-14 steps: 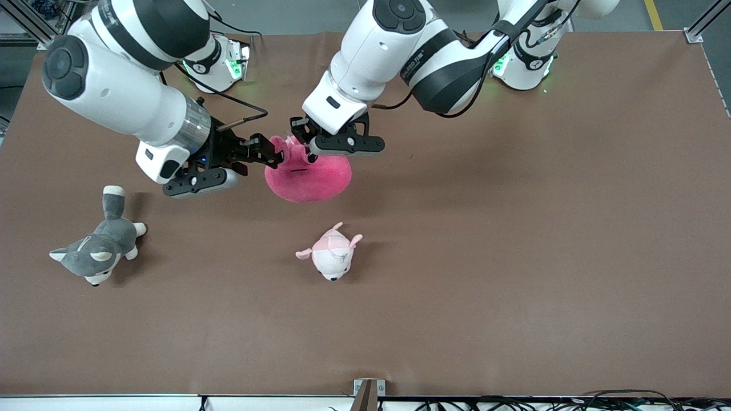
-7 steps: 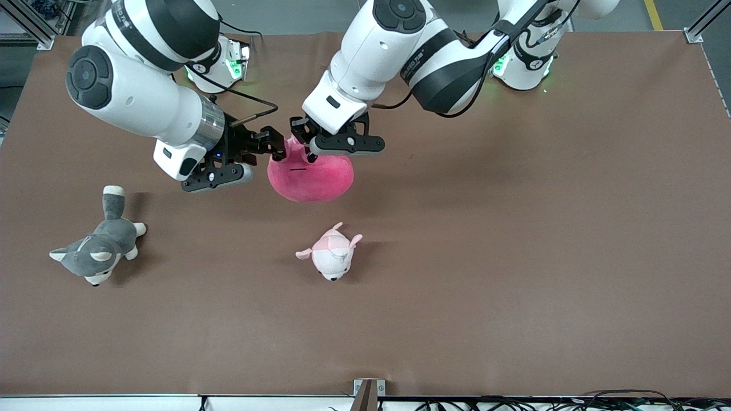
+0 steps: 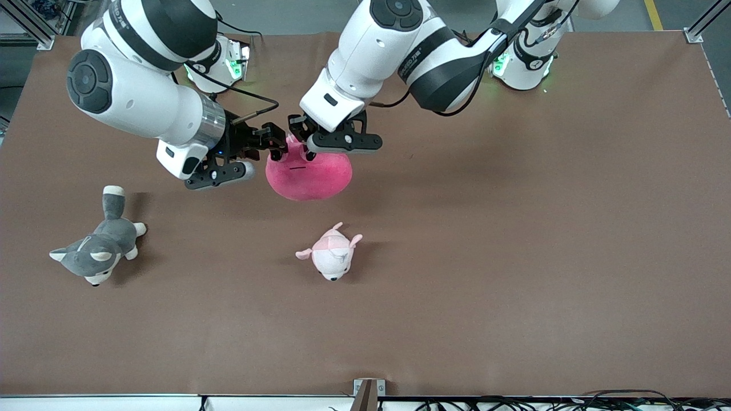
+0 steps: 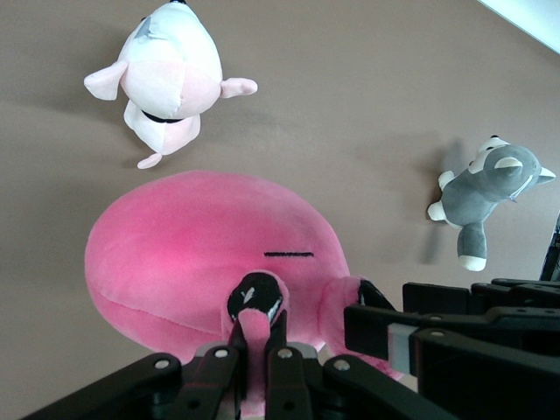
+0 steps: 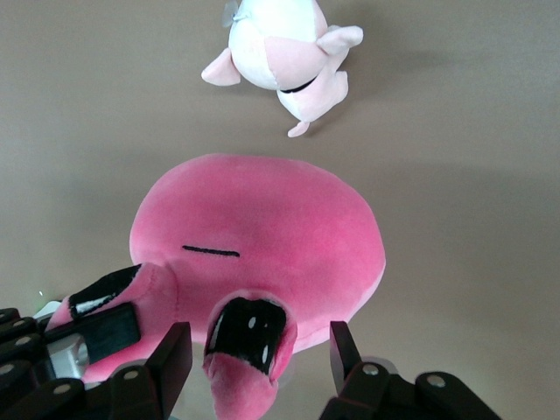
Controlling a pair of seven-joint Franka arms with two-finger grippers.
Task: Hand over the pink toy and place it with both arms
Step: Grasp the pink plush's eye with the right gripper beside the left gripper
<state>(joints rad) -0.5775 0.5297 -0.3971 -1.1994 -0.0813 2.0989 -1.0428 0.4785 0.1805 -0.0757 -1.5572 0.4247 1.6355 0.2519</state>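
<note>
The pink toy (image 3: 308, 174) hangs over the middle of the table, a round hot-pink plush with a thin black mouth line (image 4: 201, 254) (image 5: 262, 227). My left gripper (image 3: 307, 149) (image 4: 256, 337) is shut on one of its pink eye stalks and holds it from above. My right gripper (image 3: 278, 146) (image 5: 258, 354) is open beside the left one. Its two fingers (image 5: 175, 350) stand either side of the toy's other black-eyed stalk, with gaps on both sides. The right gripper's black fingers also show in the left wrist view (image 4: 420, 324).
A small pale pink-and-white plush animal (image 3: 331, 254) (image 4: 166, 74) (image 5: 280, 44) lies on the brown table (image 3: 514, 257), nearer the front camera than the hanging toy. A grey-and-white husky plush (image 3: 97, 245) (image 4: 486, 188) lies toward the right arm's end.
My right gripper has moved in toward the pink toy and now straddles one of its eye stalks. The left gripper and the toy have barely shifted.
</note>
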